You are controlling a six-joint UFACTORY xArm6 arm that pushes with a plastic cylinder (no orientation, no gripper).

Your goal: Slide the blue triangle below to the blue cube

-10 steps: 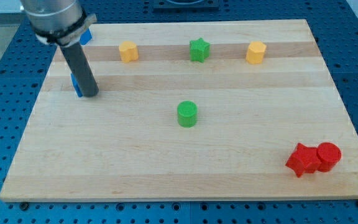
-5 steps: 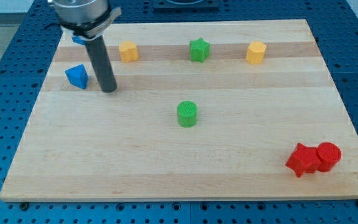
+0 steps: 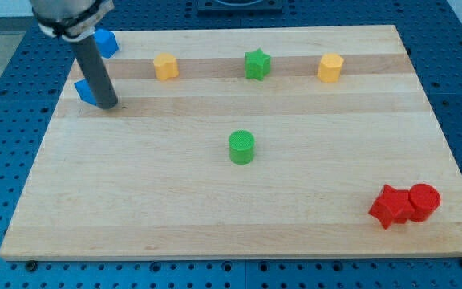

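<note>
The blue cube [image 3: 105, 42] sits at the view's top left corner of the wooden board [image 3: 239, 209]. The blue triangle [image 3: 84, 91] lies below it near the left edge, mostly hidden behind my rod. My tip [image 3: 108, 105] rests on the board against the triangle's right side, at its lower right. The triangle is below and slightly left of the cube, with a gap between them.
A yellow block [image 3: 165, 66], a green star [image 3: 257, 64] and a yellow block [image 3: 330, 67] stand in a row along the top. A green cylinder [image 3: 241, 147] is at the middle. A red star [image 3: 391, 205] and red cylinder [image 3: 424, 201] touch at the bottom right.
My tip swung right of the triangle, then came back left against it. The blue triangle has shifted up and left, closer under the blue cube.
</note>
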